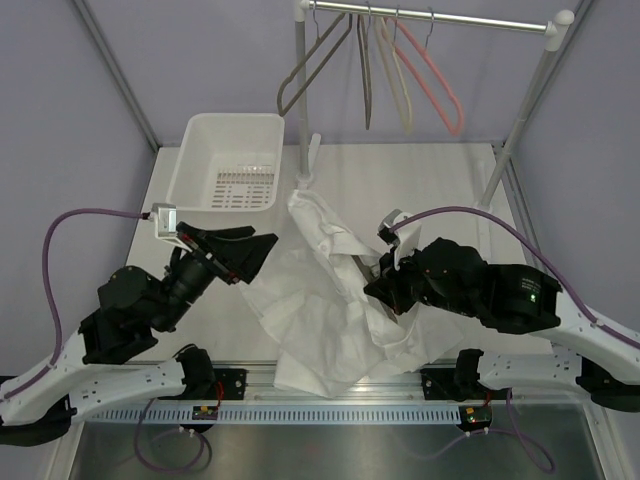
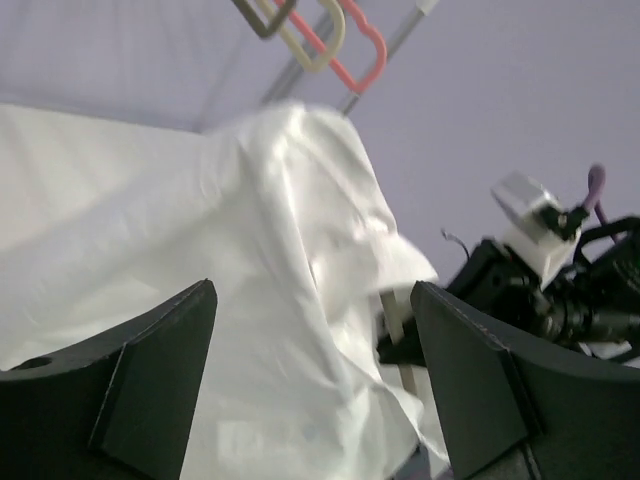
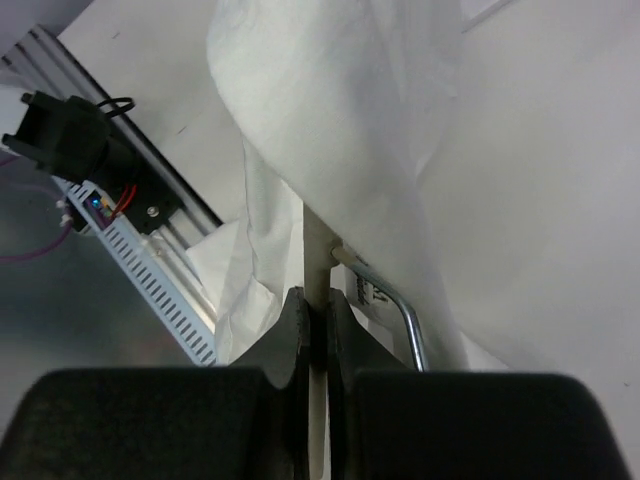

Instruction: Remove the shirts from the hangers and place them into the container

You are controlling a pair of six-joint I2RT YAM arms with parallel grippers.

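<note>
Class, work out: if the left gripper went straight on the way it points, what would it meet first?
The left gripper would most likely meet the white shirt, draped straight ahead of its open jaws; depth unclear.

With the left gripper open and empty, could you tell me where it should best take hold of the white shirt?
Probably the raised ridge of the shirt, approached level from the left gripper's side: the fabric peaks there over the hanger the right gripper pinches, so a fold stands clear.
</note>
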